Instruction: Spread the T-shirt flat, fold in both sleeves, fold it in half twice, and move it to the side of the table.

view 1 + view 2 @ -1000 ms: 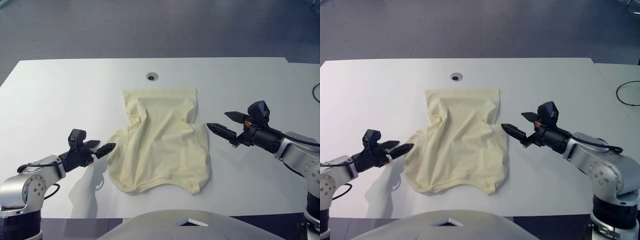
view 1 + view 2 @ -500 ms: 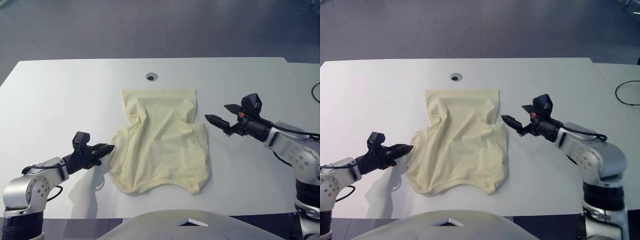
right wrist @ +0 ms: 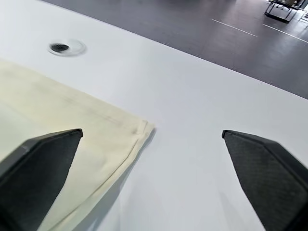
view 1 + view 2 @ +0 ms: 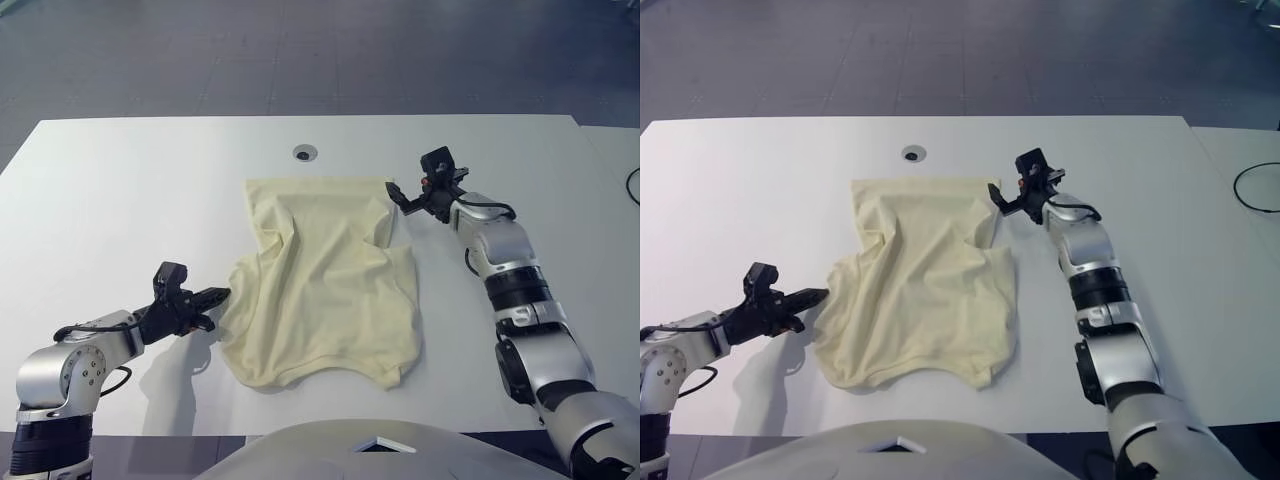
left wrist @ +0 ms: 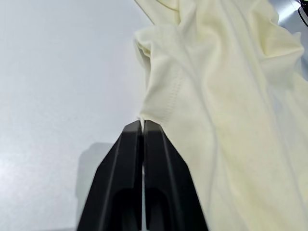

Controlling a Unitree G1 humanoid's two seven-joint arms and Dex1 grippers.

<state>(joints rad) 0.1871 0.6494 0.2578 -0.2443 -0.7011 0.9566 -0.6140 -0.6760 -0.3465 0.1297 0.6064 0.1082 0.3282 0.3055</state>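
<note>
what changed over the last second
The right gripper moved away from the robot along the T-shirt's right side and now sits at its far right corner, jaws open. The left gripper barely shifted and stays at the shirt's left edge, jaws shut. The T-shirt lies as before.

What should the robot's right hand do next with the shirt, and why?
Probably lower the right gripper and close it on the T-shirt's far right corner. Its jaws stand open right at that corner, the shirt lies bunched, and the left gripper is shut at the shirt's left edge.
</note>
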